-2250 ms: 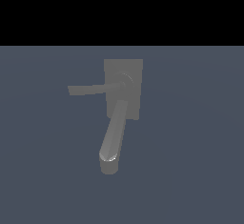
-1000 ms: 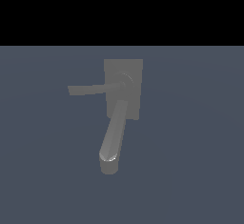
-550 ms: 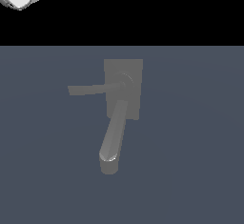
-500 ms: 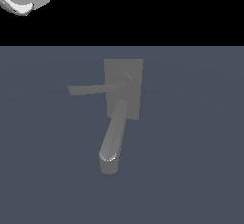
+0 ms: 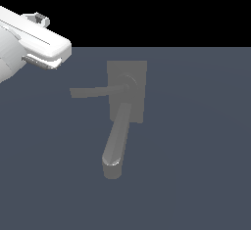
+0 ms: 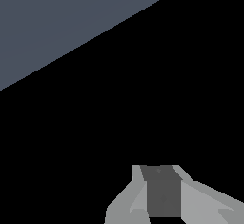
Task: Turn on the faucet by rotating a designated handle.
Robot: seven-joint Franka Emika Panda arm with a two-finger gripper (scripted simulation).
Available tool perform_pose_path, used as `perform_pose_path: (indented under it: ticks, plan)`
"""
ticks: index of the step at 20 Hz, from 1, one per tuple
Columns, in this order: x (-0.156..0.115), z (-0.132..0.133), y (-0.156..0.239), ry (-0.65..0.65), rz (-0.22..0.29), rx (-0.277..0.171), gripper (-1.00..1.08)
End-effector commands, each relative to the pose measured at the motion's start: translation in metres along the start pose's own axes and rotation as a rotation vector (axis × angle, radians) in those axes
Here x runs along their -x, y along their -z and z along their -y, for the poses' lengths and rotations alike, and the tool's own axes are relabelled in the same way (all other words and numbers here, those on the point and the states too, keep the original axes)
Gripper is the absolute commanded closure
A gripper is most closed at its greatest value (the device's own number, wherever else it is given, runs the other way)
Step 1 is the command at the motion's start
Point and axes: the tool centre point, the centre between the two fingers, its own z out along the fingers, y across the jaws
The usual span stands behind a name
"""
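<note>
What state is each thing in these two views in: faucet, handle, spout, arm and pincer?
Faucet: untouched, base plate upright, facing the camera.
Handle: pointing to the exterior view's left, nothing touching it.
Spout: free, blunt end downturned.
Arm: at the upper left of the exterior view, apart from the faucet.
Pincer: holds nothing; open or shut unclear.

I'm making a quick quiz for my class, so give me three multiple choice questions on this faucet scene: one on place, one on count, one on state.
1. Toward which side of the exterior view does the thin flat grey handle project from the round hub?
A left
B right
C straight up

2. How many matte grey faucets show?
A one
B two
C three

3. Is the white robot arm touching the handle?
A yes
B no, apart
C gripping the spout

Answers: A, the bar runs leftward; A, a single fixture; B, floor shows between them.
</note>
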Motion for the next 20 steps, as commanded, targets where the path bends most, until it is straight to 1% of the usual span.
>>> perform_pose_path:
  ticks: [1,5,8,14,20]
  plan:
    - [-0.029,0.017,0.012,0.070,-0.074,0.022,1.08]
    - [-0.064,0.041,0.029,0.158,-0.171,0.043,1.08]
    - [-0.083,0.058,0.040,0.208,-0.229,0.052,1.08]
    - [-0.110,0.082,0.059,0.274,-0.315,0.057,1.08]
    - [-0.138,0.103,0.085,0.308,-0.409,0.038,1.08]
